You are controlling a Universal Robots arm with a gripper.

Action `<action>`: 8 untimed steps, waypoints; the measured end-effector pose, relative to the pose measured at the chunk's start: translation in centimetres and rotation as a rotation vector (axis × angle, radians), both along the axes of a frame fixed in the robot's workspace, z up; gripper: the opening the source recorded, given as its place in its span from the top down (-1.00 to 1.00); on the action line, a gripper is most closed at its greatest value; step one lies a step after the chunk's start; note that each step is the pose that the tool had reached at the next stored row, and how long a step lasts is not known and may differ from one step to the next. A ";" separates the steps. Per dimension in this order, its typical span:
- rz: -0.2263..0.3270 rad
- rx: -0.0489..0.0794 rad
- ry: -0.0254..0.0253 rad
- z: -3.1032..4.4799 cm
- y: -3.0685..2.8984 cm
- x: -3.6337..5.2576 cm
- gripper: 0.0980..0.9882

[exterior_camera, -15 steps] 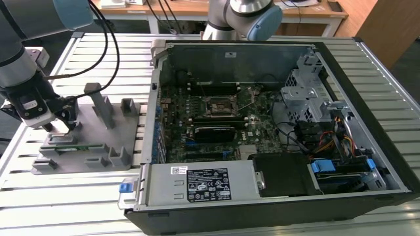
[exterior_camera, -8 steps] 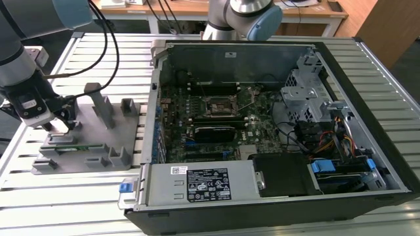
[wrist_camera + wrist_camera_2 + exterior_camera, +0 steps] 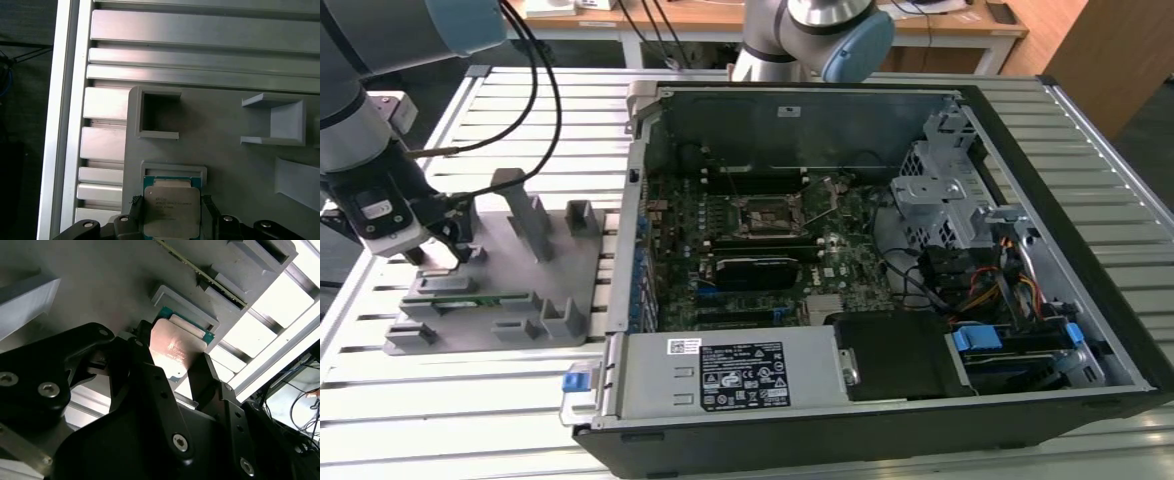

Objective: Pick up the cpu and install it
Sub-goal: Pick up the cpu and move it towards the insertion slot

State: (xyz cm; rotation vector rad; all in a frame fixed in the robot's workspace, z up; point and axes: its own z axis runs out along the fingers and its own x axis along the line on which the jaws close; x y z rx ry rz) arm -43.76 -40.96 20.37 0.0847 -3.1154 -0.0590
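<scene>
cpu: the cpu (image 3: 171, 210) lies flat, metal lid up, in a shallow pocket of the grey holder (image 3: 225, 165). It shows in both wrist views (image 3: 176, 347).
Tool: the tool (image 3: 172, 214) looks clenched on the cpu, with one black finger (image 3: 138, 210) against each of two opposite edges. In the exterior view it sits low over the holder (image 3: 438, 255), at the exterior view's left.
Pocket wall: a raised wall (image 3: 172, 169) runs just beside one edge of the chip that the fingers do not hold.
Step in hand: the pick, as I judge it. The chip looks seated in the pocket, not lifted.
Doing it well: both pads should sit centred on the thin rim so the chip stays level. Any lift should go straight away from the holder's floor, since a tilt could catch an edge on the wall. The squeeze is best kept light but even.
Memory stick: the memory stick (image 3: 467, 298), narrow and green, stands in its own slot on the holder, apart from the fingers.
Computer case: the computer case (image 3: 1067, 180) lies open on the tabletop (image 3: 480, 400), well apart at the exterior view's right. Its socket (image 3: 765, 213) sits mid-board.
</scene>
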 end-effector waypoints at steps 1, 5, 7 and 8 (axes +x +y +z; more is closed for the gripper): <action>0.000 0.000 0.0002 0.05 0.00 0.00 0.00; 0.000 0.000 0.0000 0.25 0.00 0.00 0.00; 0.000 0.000 0.0000 0.37 0.00 0.00 0.00; 0.000 0.000 0.0000 0.42 0.00 0.00 0.00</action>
